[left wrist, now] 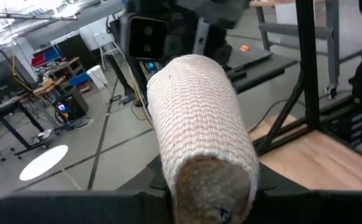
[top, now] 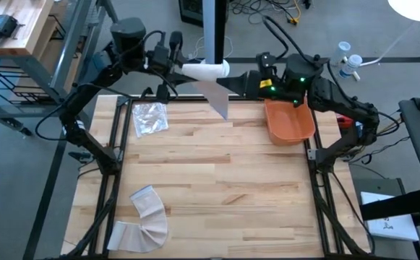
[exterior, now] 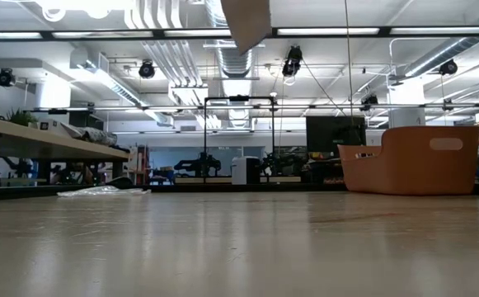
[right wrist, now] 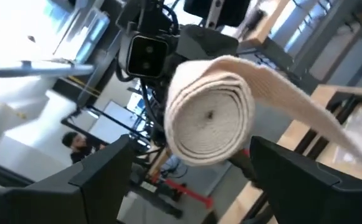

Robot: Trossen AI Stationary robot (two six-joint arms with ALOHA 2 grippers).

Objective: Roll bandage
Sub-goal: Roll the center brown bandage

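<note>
A white rolled bandage (top: pixel 208 70) is held level in the air above the table's far edge, with a loose tail (top: pixel 220 102) hanging down from it; the tail's end also shows at the top of the low view (exterior: pixel 247 21). My left gripper (top: pixel 183 69) is shut on the roll's left end. My right gripper (top: pixel 243 81) is open, facing the roll's right end (right wrist: pixel 209 118). Its fingers (right wrist: pixel 103 174) stand apart on either side of that end and touch nothing. A second bandage (top: pixel 144 220) lies partly unrolled on the table at the near left. My left gripper pinches the roll's left end (left wrist: pixel 210 186) between its two fingers. The fingers come level from the table's left and lie along the roll. The roll sticks out level toward the right, lifted clear of the table, with its tail hanging slack.
An orange bin (top: pixel 290 121) stands at the table's far right, below the right arm. A clear plastic wrapper (top: pixel 150 117) lies at the far left. Black frame rails (top: pixel 116 166) run along the table's left and right sides. A person shows in the room behind.
</note>
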